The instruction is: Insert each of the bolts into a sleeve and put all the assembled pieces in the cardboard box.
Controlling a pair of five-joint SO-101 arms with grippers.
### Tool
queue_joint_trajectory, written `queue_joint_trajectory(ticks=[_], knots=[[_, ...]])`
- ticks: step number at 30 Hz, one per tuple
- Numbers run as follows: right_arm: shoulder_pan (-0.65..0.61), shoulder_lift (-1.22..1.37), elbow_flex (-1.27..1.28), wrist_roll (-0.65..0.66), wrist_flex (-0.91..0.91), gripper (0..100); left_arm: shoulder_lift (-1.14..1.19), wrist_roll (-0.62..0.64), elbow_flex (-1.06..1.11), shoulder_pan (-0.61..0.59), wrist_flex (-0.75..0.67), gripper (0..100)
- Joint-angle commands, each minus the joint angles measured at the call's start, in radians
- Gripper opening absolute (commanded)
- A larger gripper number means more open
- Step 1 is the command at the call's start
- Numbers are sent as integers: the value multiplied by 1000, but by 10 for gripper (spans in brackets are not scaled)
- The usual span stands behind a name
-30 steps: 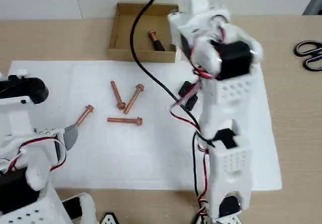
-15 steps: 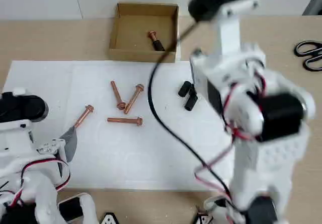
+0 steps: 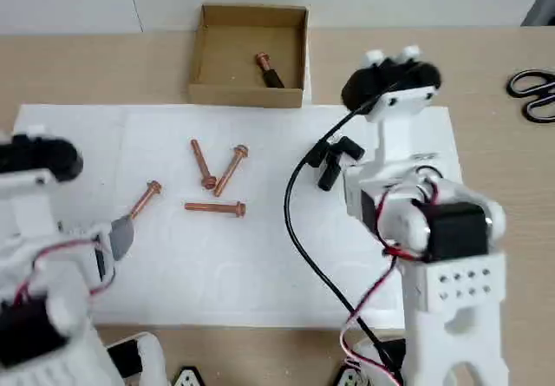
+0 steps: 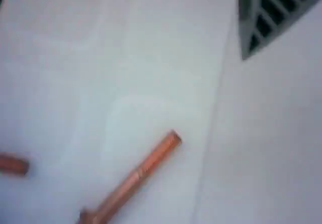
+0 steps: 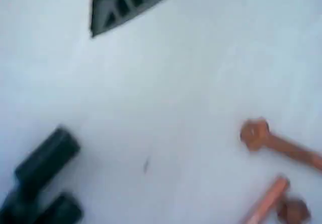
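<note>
Left gripper (image 3: 121,234) sat near the leftmost of four loose copper bolts (image 3: 215,206) on the white sheet (image 3: 217,273); jaw state unclear. Brown cardboard box (image 3: 247,96) held one sleeved bolt (image 3: 268,70). Black cylindrical sleeves (image 3: 329,167) lay near the right gripper (image 5: 126,2); its jaw state was also unclear.

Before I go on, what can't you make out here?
- High view: the right arm and its cable cover part of the black sleeves; their count is unclear.
- Right wrist view: the sleeves run off the edge.
- Left wrist view: the edge cuts off one bolt at its head.
</note>
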Motion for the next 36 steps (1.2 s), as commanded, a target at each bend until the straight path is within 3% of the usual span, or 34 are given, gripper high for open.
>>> queue_joint_trajectory(ticks=[1, 4, 11, 17, 22, 36], knots=[[15, 162, -35, -12, 13, 222, 101, 5, -67, 2, 0, 302], [19, 392, -118, -63, 21, 222, 121, 23, -104, 6, -5, 302], [15, 891, -442, -358, 105, 225, 118, 28, -114, 89, -5, 302], [-48, 1095, -678, -572, 137, 225, 121, 28, -111, 104, -5, 302], [-77, 1194, -802, -577, 85, 224, 121, 28, -111, 104, -5, 302], [-35, 1334, -806, -575, -120, 223, 123, 28, -111, 104, -5, 302]])
